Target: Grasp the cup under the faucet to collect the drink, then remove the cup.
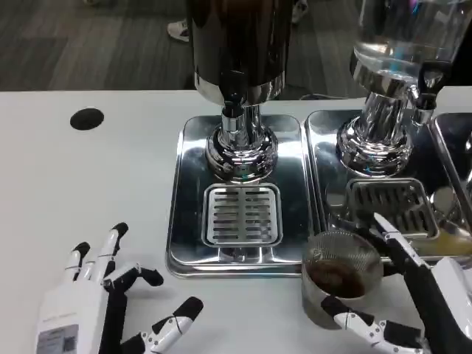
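A clear ribbed cup (pixel 340 276) with dark drink in its bottom stands on the white table just in front of the metal trays, at the lower right. My right hand (pixel 420 299) is around it, with one finger along its far side and the thumb under its near side. The dark drink dispenser (pixel 237 44) stands at the top centre, its faucet (pixel 234 99) above the left drip tray (pixel 242 214). My left hand (pixel 103 302) hovers just above the table at the lower left, fingers apart and holding nothing.
A second dispenser (pixel 398 44) with clear liquid stands at the top right over its own drip tray (pixel 391 206). A black round hole (pixel 87 119) lies in the table at the left. Another tray's edge (pixel 453 147) shows at the far right.
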Motion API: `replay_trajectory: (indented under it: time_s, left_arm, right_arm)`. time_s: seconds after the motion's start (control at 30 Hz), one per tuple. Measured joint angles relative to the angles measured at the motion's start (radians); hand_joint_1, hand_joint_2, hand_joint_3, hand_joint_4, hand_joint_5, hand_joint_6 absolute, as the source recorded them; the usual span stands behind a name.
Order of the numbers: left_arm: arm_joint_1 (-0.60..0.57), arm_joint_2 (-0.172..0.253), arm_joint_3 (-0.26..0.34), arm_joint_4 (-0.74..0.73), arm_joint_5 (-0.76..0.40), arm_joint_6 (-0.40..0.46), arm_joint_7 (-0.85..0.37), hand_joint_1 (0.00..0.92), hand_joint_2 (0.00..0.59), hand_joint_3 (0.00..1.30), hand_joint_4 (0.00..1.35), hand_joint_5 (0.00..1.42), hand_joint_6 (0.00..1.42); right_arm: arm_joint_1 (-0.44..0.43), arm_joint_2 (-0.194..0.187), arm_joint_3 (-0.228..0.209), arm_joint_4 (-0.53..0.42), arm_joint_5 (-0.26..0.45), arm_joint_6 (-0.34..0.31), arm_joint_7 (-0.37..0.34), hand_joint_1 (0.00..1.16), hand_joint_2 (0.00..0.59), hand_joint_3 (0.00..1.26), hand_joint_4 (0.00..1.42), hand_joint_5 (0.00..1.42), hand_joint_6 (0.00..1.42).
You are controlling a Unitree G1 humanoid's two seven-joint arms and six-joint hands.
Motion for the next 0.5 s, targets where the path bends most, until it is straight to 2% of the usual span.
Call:
replay_trajectory:
  time_s: [0.07,0.17,0.23,0.4,0.5]
  left_arm:
    - [-0.002,0.0,0.0,-0.001,0.0,0.0,-0.003,0.0,0.131,0.62,0.0,0.18,0.07]
    - [-0.005,0.0,0.0,-0.005,0.002,0.003,-0.005,0.0,0.13,0.62,0.0,0.18,0.07]
    - [-0.007,0.0,0.0,-0.005,0.002,0.005,-0.012,0.0,0.13,0.62,0.0,0.18,0.07]
    - [-0.009,0.0,0.005,-0.006,-0.006,0.005,-0.013,0.0,0.129,0.46,0.0,0.18,0.07]
    - [-0.009,0.0,0.008,-0.007,-0.022,0.004,-0.012,0.0,0.129,0.4,0.0,0.17,0.07]
  right_arm:
    - [0.0,0.0,0.0,0.0,0.004,-0.002,0.003,0.68,0.173,0.0,0.01,0.13,0.33]
    - [0.004,0.0,-0.011,-0.018,0.02,-0.003,0.006,0.67,0.175,0.0,0.0,0.04,0.27]
    - [0.011,0.001,-0.025,-0.054,0.022,-0.005,0.005,0.6,0.179,0.0,0.0,0.0,0.18]
    - [0.028,0.017,-0.067,-0.095,0.023,-0.005,-0.009,0.36,0.193,0.01,0.0,0.0,0.05]
    - [0.03,0.037,-0.097,-0.13,0.025,-0.005,-0.026,0.36,0.222,0.06,0.0,0.0,0.0]
